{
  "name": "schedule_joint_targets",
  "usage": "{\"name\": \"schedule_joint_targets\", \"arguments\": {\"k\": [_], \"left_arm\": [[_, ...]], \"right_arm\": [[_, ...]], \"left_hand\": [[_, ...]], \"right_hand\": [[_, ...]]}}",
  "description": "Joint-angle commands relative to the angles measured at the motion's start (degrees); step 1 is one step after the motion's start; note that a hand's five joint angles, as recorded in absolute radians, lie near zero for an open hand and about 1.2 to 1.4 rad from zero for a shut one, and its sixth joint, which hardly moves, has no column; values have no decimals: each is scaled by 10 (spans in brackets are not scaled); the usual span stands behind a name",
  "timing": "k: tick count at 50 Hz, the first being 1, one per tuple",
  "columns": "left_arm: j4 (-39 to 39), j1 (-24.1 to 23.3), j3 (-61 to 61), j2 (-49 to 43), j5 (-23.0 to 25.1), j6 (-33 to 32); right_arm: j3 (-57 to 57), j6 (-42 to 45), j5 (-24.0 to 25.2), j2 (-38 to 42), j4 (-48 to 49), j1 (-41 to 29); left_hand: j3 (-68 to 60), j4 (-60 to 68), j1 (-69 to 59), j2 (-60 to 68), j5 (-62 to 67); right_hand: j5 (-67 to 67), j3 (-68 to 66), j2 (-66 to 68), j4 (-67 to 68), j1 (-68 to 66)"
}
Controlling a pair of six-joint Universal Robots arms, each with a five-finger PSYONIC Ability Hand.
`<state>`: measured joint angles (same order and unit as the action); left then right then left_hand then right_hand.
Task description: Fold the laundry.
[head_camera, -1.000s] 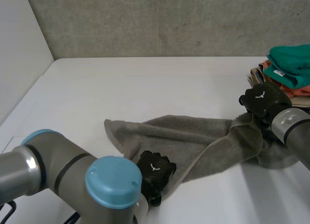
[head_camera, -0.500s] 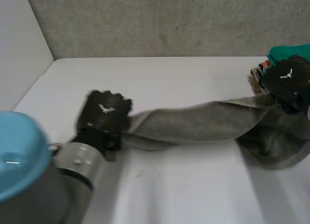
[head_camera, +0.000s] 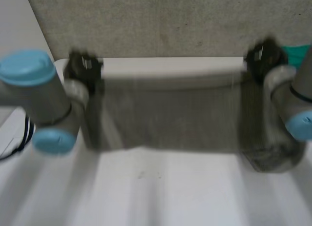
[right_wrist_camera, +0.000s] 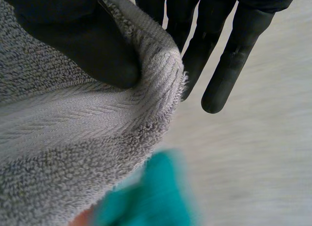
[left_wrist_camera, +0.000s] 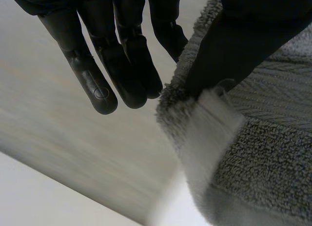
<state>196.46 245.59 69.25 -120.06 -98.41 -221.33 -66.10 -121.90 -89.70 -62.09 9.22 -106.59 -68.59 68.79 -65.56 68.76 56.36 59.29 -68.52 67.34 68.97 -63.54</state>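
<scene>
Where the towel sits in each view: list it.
Head view: towel stretched between left robot hand and right robot hand.
Left wrist view: its corner pinched under the left thumb.
Right wrist view: its corner pinched under the right thumb.
Landmark: teal cloth, by the right robot hand in head and right wrist views.

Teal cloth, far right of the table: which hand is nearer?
Right. The right hand pinches a corner of the towel just beside the teal cloth; the left hand pinches the opposite corner, at the towel's far end.
</scene>
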Motion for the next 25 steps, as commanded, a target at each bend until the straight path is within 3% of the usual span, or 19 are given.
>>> {"name": "schedule_joint_targets", "arguments": {"k": [1,4,11,17,25], "left_arm": [[188,14,-130,-2,2,-59],[240,14,-116,25,5,-53],[238,26,-14,59,7,-41],[236,38,92,53,8,-26],[236,36,219,19,9,-24]], "right_arm": [[49,-43,12,-21,290,-7],[48,-48,16,-23,290,-10],[18,-80,27,-23,201,-15],[-37,-149,70,-15,143,-11],[-100,-223,95,50,52,-6]], "left_hand": [[-114,112,-144,112,136],[-114,112,-144,112,136],[-114,112,-144,112,136],[-114,112,-144,112,136],[-114,112,-144,112,136]], "right_hand": [[107,-115,127,110,-165],[107,-115,127,110,-165],[107,-115,127,110,-165],[107,-115,127,110,-165],[107,-115,127,110,-165]]}}
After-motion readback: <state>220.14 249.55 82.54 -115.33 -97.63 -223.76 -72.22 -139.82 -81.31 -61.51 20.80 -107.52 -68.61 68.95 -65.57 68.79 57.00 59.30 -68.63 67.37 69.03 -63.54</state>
